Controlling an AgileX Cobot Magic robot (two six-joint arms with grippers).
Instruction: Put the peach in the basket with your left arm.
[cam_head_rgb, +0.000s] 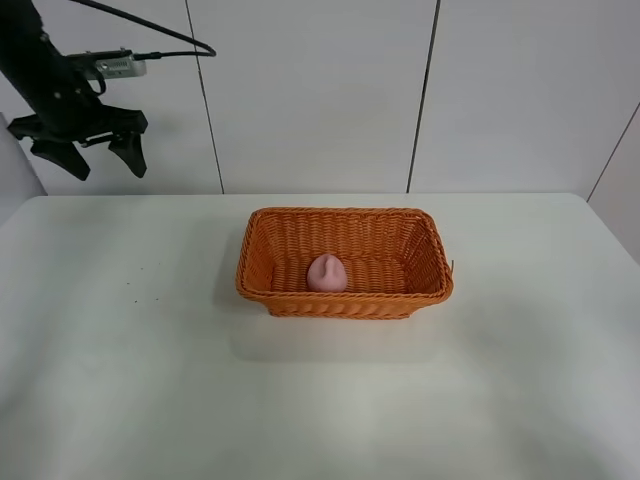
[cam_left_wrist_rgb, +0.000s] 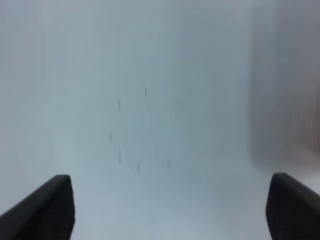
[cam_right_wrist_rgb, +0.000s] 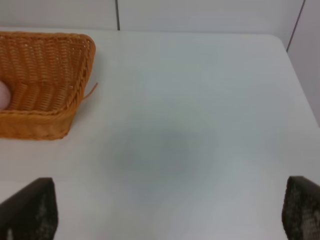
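Now, line by line:

Left gripper (cam_head_rgb: 90, 158): raised high above the far left corner of the table (cam_head_rgb: 120, 380), fingers spread wide with nothing between them.

Left fingers, wrist view: two dark fingertips (cam_left_wrist_rgb: 47, 207) at the frame's lower corners, far apart; past them only a blurred pale surface with a few faint specks.

Peach (cam_head_rgb: 327, 273): lying inside the basket (cam_head_rgb: 345, 300), on its floor close to the near wall and a little left of the basket's middle; well apart from the left fingers, below them and off to their right.

Basket: standing upright near the middle of the table, well clear of both grippers.

Right gripper (cam_right_wrist_rgb: 170, 212): outside the high view; its wrist view shows two dark fingertips (cam_right_wrist_rgb: 32, 207) spread wide over bare table, holding nothing.

Basket from the right wrist: its corner (cam_right_wrist_rgb: 75, 65) lies ahead of the left-hand fingertip, well apart from it, with a sliver of the peach (cam_right_wrist_rgb: 4, 95) at the frame's edge.
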